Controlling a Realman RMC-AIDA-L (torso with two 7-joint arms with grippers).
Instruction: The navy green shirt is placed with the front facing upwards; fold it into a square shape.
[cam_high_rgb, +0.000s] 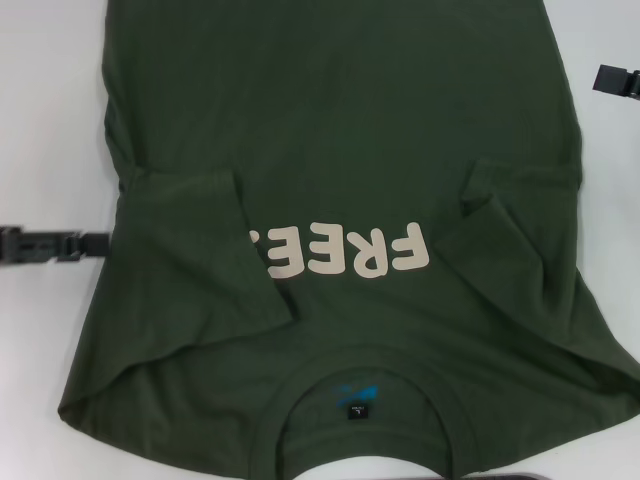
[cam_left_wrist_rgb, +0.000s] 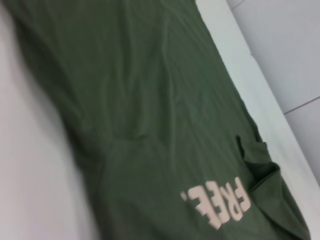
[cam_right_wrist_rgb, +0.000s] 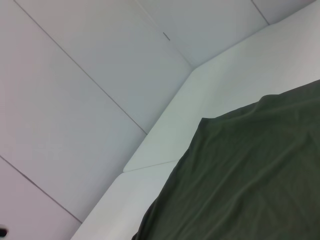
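Collar (cam_high_rgb: 357, 392) nearest, bottom centre; shirt (cam_high_rgb: 340, 120) front up, both sleeves folded inward. Left gripper (cam_high_rgb: 40, 243) mid-left, right gripper (cam_high_rgb: 617, 80) upper right (finger state: cannot tell). Next fold: grip edges evenly, avoid bunching.

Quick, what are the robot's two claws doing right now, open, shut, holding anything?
Left gripper: beside the navy green shirt at its left edge, holding nothing visible; open or shut cannot be told.
Right gripper: at the shirt's right edge; open or shut cannot be told.

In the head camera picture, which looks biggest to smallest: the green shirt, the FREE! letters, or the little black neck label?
1. Navy green shirt, filling most of the picture.
2. FREE! lettering, partly hidden by a folded sleeve.
3. Black neck label, tiny.
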